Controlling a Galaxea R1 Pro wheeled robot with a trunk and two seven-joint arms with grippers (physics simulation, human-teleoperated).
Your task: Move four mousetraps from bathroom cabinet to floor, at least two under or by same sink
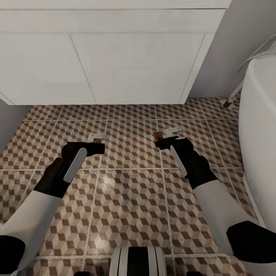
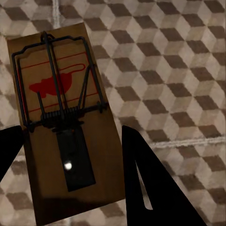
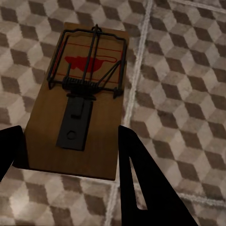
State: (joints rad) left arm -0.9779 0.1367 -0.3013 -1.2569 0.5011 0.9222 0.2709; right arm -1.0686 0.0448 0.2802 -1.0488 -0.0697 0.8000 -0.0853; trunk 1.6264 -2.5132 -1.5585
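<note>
The left hand [image 1: 96,142] reaches low over the tiles, and in the left wrist view its two dark fingers [image 2: 150,183] stand either side of the near end of a mousetrap [image 2: 61,122], so it seems to be gripping the board by its edges, though the actual contact is hidden. The right hand [image 1: 163,141] mirrors it further right, its fingers [image 3: 141,179] bracketing a second mousetrap [image 3: 82,101] in the same way. In the head view each trap is only a small tan and red scrap at the fingertips, the left one [image 1: 98,140] and the right one [image 1: 157,135], both just above or on the bathroom floor [image 1: 130,191]; whether they are touching the tiles cannot be told. Just beyond the hands stands the white vanity [image 1: 107,57], which presumably carries the sink, and the white bathtub [image 1: 260,145] curves in at the right. The main risk, as I judge it, lies in the release: if the hands open while the boards are off the tiles, a trap may drop, tip or skid away from the vanity, weakening the next-to-the-sink condition. The grip is at one end only, so either board could pivot as the fingers part. The right forearm is also near the tub, and a careless withdrawal might brush it.
</note>
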